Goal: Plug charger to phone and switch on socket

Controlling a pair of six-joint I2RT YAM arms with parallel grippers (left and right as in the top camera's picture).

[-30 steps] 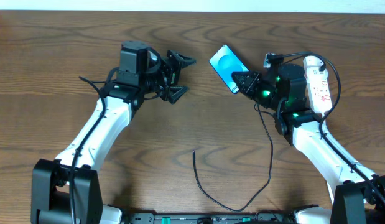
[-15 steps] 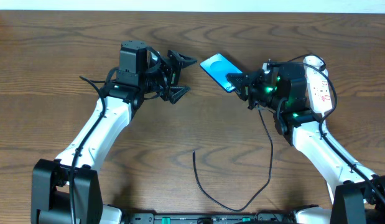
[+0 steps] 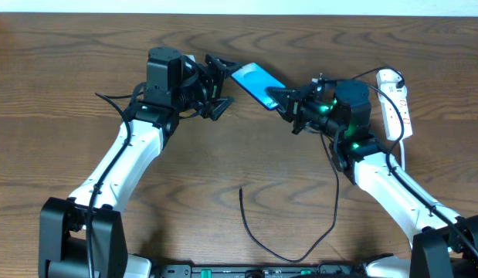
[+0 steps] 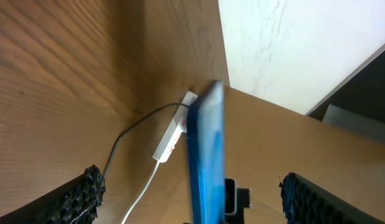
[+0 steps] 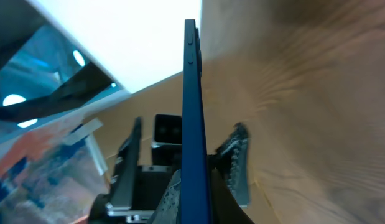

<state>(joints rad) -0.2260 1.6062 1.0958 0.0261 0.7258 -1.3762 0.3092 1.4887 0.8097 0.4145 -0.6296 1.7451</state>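
"Right, where's the phone (image 3: 252,79)?"

"Near 12 o'clock in the overhead view, pinched at one end by the right gripper (image 3: 283,98), jaws clamped tight on it. From there it sticks out toward 10 o'clock."

"And the left gripper (image 3: 225,85)?"

"Spread wide, holding nothing, one finger on either side of the phone's far end, with gaps showing in the left wrist view. The charger (image 3: 336,202) lies loose at 6 o'clock, and the socket (image 3: 401,112) is out at 2."

Grained wood table (image 3: 61,69), glossy phone (image 3: 252,79), smooth white plastic socket (image 3: 393,89), matt black charger (image 3: 335,208).
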